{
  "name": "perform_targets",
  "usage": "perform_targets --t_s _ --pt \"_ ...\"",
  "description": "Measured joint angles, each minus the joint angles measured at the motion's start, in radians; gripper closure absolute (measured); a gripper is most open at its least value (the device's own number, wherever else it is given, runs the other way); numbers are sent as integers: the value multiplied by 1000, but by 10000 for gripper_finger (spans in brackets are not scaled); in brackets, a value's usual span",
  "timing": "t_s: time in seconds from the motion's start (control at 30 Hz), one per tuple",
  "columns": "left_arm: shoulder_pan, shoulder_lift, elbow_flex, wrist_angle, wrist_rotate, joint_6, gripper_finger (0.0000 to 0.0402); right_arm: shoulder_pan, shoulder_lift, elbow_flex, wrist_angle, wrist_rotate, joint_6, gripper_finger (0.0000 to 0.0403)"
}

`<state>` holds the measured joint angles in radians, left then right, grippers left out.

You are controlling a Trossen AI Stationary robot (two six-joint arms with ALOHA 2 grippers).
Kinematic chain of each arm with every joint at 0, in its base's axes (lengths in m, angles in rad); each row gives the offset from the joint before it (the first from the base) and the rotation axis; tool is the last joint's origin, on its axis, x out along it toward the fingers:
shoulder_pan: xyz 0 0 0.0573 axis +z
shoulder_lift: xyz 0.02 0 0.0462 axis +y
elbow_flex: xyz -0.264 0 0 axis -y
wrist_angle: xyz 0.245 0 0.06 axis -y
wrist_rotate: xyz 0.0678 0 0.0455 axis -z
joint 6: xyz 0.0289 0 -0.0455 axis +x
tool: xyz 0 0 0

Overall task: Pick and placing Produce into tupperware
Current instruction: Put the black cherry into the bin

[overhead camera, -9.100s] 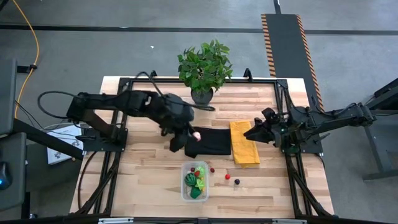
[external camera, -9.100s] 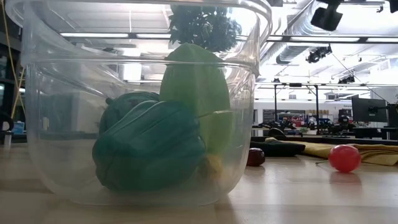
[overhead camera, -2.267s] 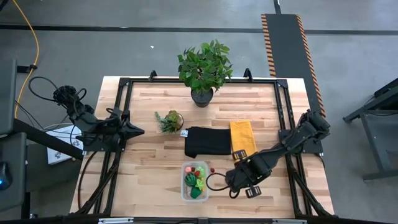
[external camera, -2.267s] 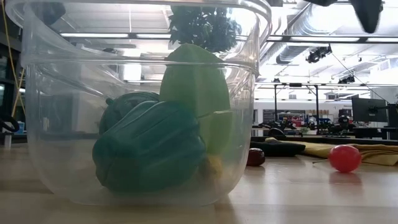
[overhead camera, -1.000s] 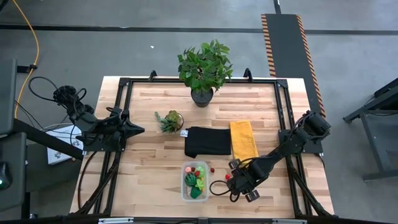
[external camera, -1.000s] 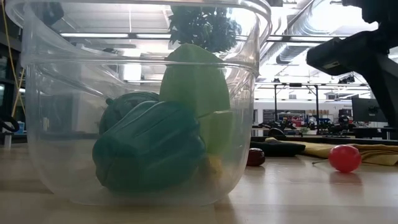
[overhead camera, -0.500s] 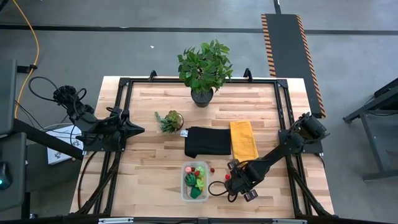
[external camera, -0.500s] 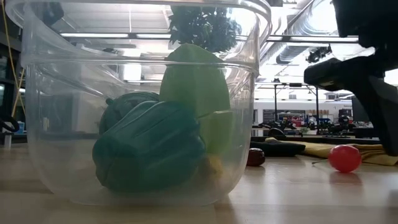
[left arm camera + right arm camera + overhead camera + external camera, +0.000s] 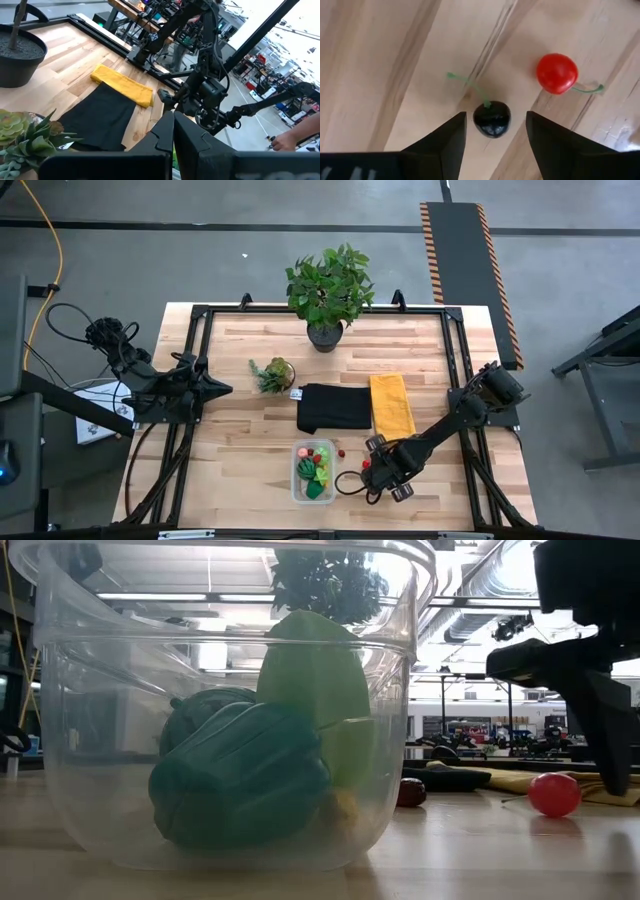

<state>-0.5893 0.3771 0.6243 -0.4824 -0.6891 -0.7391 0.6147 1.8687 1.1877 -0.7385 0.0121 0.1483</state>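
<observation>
Hovering over a dark cherry, the right hand [image 9: 495, 127] has its fingers spread to either side of the fruit, not yet touching it.

In the high view's lower middle, the right hand sits just right of the clear tupperware [image 9: 298, 488], which already holds green produce [image 9: 240, 775]. A red cherry [image 9: 557, 73] lies near the dark cherry [image 9: 491, 118] on the counter [image 9: 240, 450]. To do this well, lower straight down, keep the dark cherry centred between the fingers, and close on its body, not the thin stem. The left hand [image 9: 173, 132], pressed together, waits at the counter's left edge.
</observation>
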Motion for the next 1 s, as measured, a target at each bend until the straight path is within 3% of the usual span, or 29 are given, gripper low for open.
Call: perform_targets --t_s 0.5,1.0 --pt "0 0 0 0 0 0 401 0 0 0 -5 5 0 249" --pt "0 0 0 0 0 0 401 0 8 0 -1 -20 -18 252"
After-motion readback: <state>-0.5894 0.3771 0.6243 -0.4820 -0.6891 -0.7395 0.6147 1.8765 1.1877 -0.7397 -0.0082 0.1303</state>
